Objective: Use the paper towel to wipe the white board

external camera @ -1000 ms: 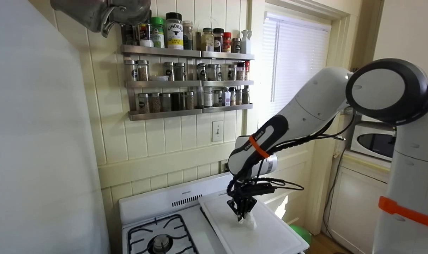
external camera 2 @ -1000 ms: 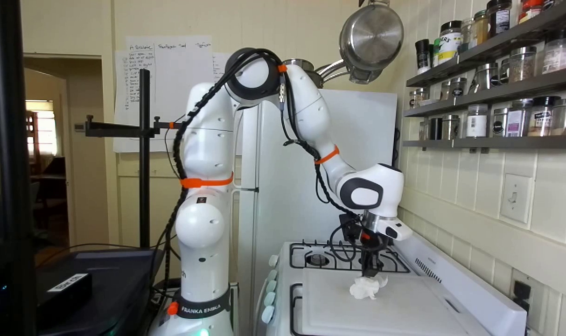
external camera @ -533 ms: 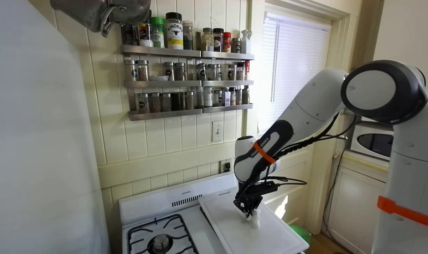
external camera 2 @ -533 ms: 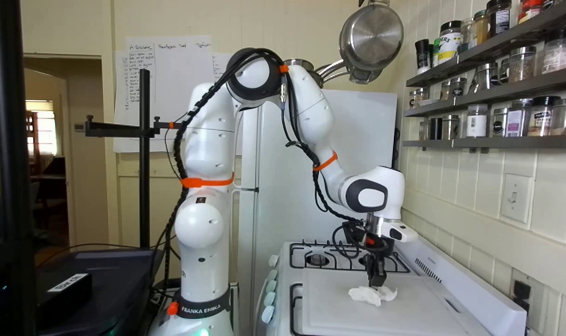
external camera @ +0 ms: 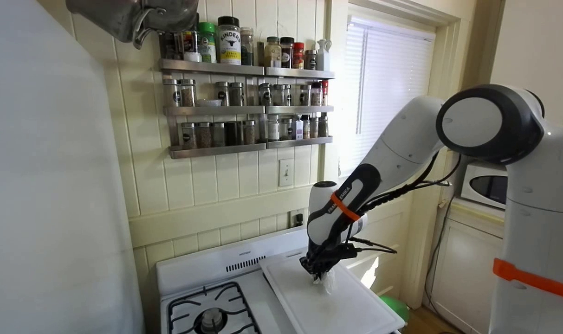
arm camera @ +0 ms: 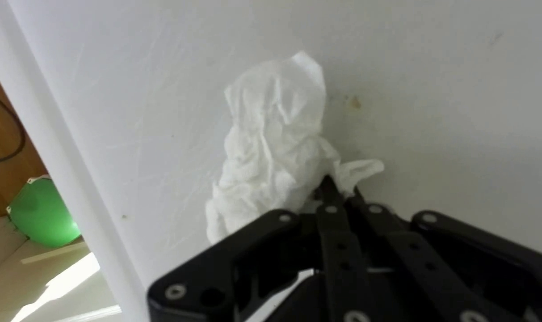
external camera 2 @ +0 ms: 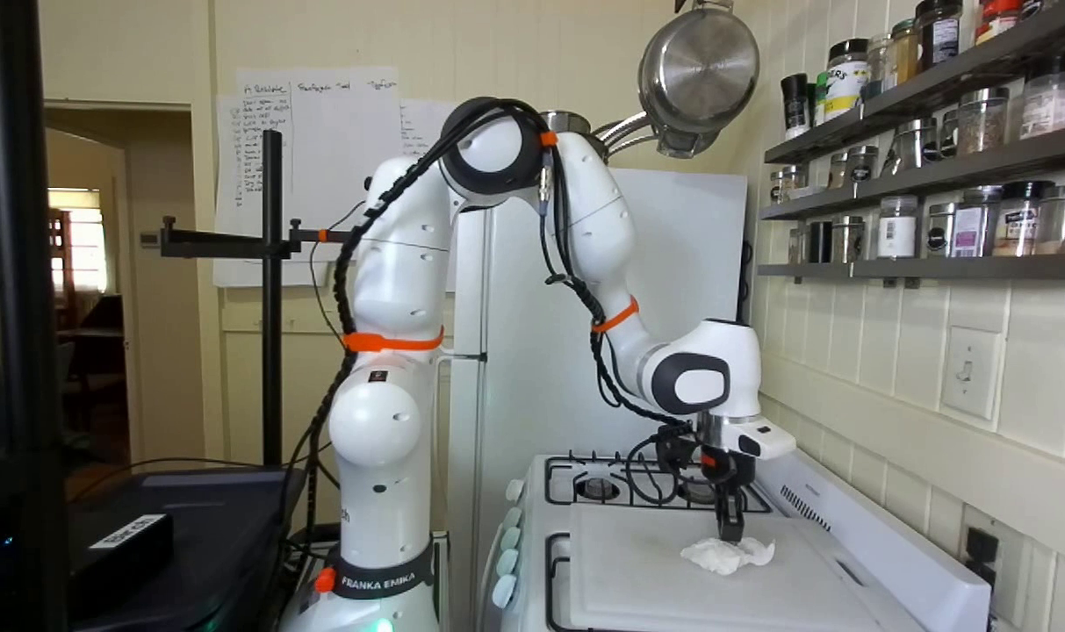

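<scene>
Blk 2-finger gripper (arm camera: pixel 342 188) pinching crumpled wht paper towel (arm camera: pixel 268 152); wiping flat wht board (arm camera: pixel 454 116) prob. unfinished: tan speck (arm camera: pixel 355 103) past gripper.

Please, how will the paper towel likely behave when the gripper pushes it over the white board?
Probably floppy: the paper towel is creased and folded. Its thin edges suggest little weight. The gripper pinches only one part, so the rest may bunch or trail.

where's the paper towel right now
In an exterior view, the paper towel is at lower right, on the white board, pinched in the jaws.
</scene>
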You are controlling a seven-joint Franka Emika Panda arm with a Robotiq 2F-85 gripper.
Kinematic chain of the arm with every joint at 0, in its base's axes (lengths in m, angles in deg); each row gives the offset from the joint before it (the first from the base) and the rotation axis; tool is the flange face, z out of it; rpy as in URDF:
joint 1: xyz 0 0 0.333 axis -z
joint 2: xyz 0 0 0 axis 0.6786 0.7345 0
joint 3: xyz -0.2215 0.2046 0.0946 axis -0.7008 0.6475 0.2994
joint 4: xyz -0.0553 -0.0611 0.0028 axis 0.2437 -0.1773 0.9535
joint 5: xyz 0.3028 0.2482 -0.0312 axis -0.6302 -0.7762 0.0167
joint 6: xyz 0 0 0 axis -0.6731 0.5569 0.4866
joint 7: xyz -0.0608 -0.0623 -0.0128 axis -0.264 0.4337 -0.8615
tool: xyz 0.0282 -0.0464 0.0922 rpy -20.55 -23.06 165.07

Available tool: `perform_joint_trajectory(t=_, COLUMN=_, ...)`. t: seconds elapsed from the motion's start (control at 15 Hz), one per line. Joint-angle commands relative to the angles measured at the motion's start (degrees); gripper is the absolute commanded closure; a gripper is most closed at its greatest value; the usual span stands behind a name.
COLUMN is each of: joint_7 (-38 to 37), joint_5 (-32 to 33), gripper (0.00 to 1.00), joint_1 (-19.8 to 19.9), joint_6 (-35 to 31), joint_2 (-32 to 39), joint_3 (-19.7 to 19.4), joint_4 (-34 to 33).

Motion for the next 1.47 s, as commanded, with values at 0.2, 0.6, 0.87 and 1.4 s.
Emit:
perform_joint_trajectory(t=0.2, joint_7=11.64, joint_5=-18.76, gripper=0.99, joint_1=-0.58, joint_6=0.79, joint_2=-0.32, joint_3=3.86, joint_4=-0.48)
perform_joint_trajectory(t=0.6, joint_7=12.48, joint_5=-12.23, gripper=0.99, joint_1=-0.12, joint_6=13.44, joint_2=-2.36, joint_3=1.84, joint_4=-1.47)
perform_joint_trajectory(t=0.87, joint_7=5.68, joint_5=-0.35, gripper=0.99, joint_1=0.04, joint_6=13.41, joint_2=-1.36, joint_3=-0.4, joint_4=-2.17)
perform_joint_trajectory(t=1.4, joint_7=-0.18, joint_5=2.47, gripper=0.99, joint_1=-1.2, joint_6=2.34, joint_2=1.7, joint_3=-0.02, joint_4=-1.83)
